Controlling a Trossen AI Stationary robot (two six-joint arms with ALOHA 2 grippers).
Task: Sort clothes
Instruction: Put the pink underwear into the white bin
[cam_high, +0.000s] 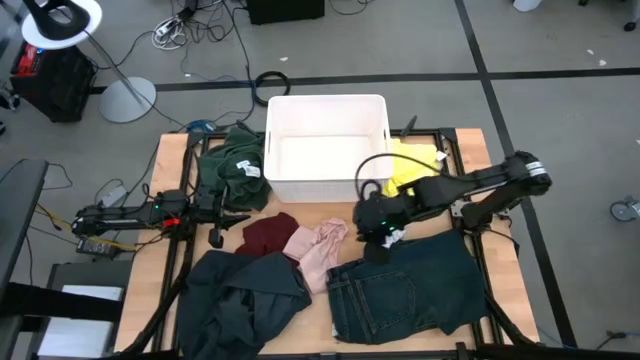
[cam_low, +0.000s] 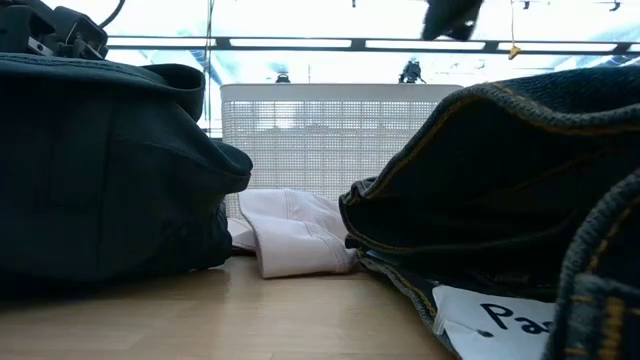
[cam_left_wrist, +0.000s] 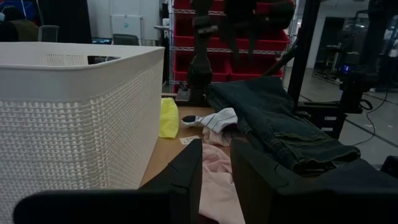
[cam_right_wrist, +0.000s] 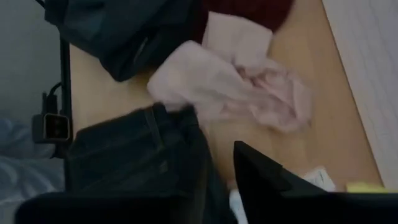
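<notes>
The clothes lie around a white tub (cam_high: 325, 145). A green top (cam_high: 235, 165) is left of it and a yellow piece (cam_high: 410, 165) right of it. Maroon (cam_high: 270, 235) and pink (cam_high: 320, 250) pieces lie mid-table. A dark jacket (cam_high: 245, 300) is near left and jeans (cam_high: 405, 285) near right. A small pale sock (cam_left_wrist: 217, 118) rests on the table at the jeans' far edge. My right gripper (cam_high: 378, 240) hangs above the sock and the jeans' waistband, slanting down, its fingers (cam_right_wrist: 261, 180) a little apart with nothing between them. My left gripper (cam_high: 232, 215) waits level at the left, slightly open (cam_left_wrist: 216, 168).
The tub's mesh wall (cam_left_wrist: 81, 118) stands close beside my left gripper. The jacket (cam_low: 100, 170) and jeans (cam_low: 500, 190) are piled high at the near edge, with the pink piece (cam_low: 295, 235) between them. A paper label (cam_low: 500, 315) lies by the jeans.
</notes>
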